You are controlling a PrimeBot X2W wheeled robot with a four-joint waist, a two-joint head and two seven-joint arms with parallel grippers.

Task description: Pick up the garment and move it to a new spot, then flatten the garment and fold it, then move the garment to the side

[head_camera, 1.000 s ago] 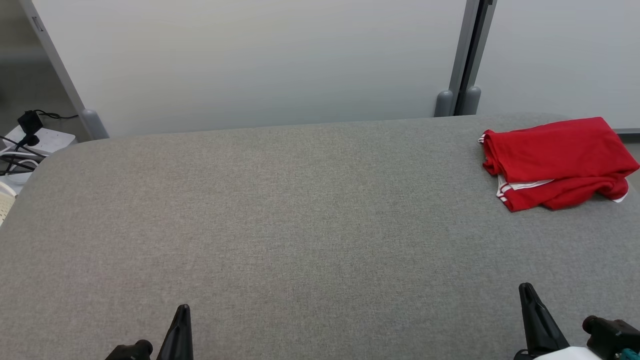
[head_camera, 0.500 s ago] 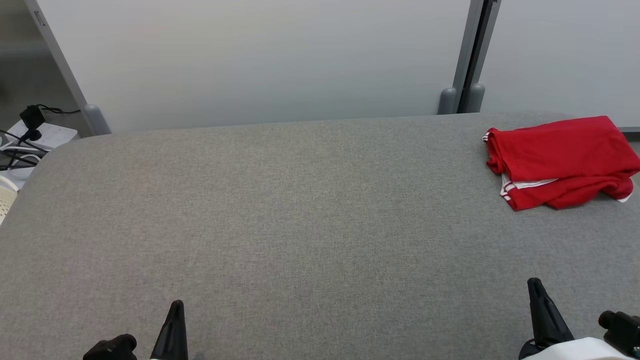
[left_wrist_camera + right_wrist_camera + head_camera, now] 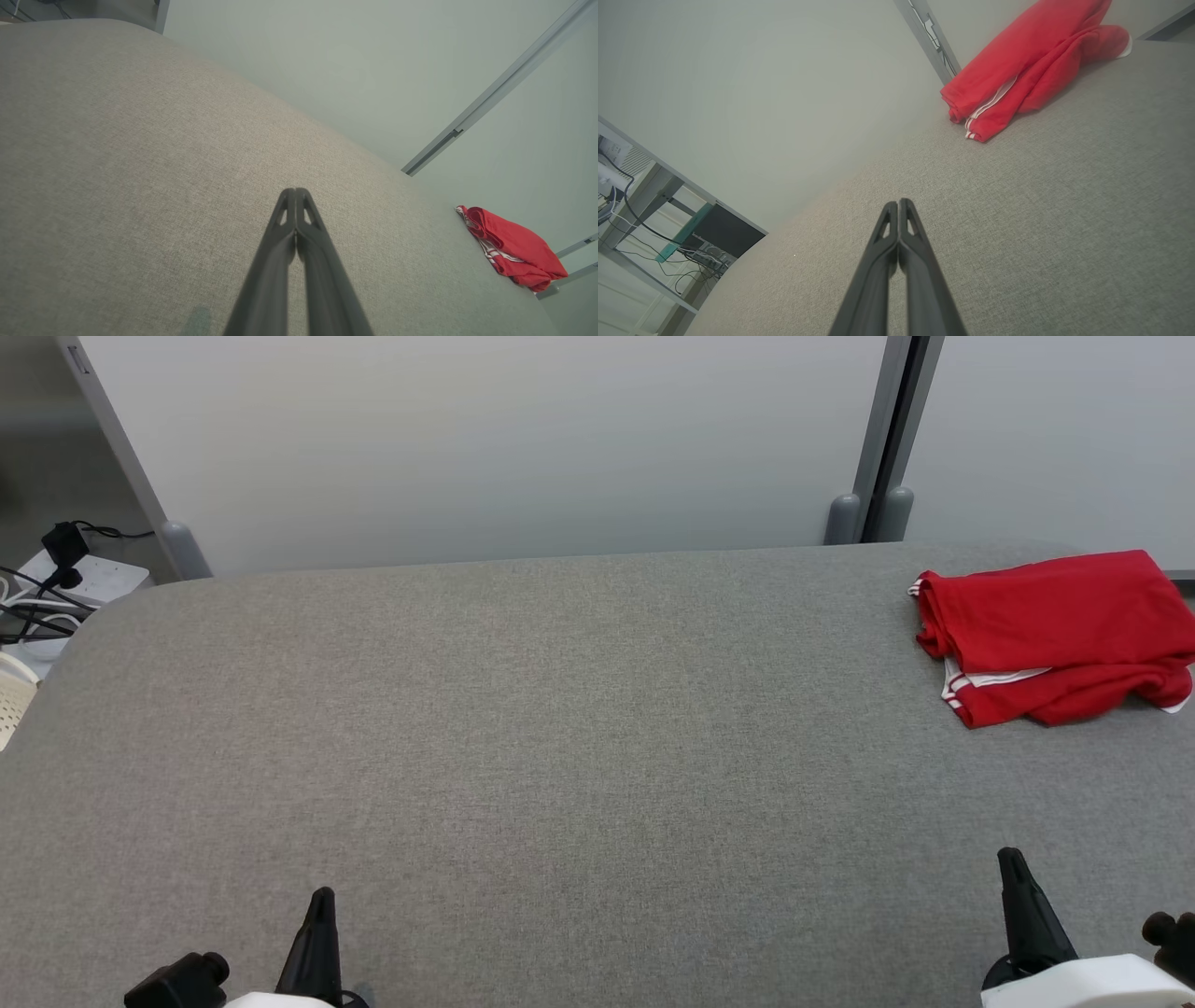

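- Far left, head view: a power strip with dark cables lies on the floor beyond the table corner, and takes no part in the work.
- Lower left: the left tool hangs low over the near table edge, jaws pressed together with nothing between them.
- Centre: bare grey cloth surface of the table, backed by a pale partition wall.
- Lower right: the right tool has its jaws likewise closed and is empty, well apart from the garment.
- Far right: the red garment with white trim lies at the rear right of the table as a loosely folded stack.
- Progress, as judged: the garment appears folded and already set to the side, and neither tool holds it. The task looks essentially complete, though the lower layer is rumpled and the fold is not crisp.
- Left wrist view: takes in the whole garment at a distance, whereas the head view cuts it off at its right border.
- Right wrist view: gives the closest look at the stacked layers and the white stripes along one hem. It also shows a desk frame with cables past the table, which the head view lacks.
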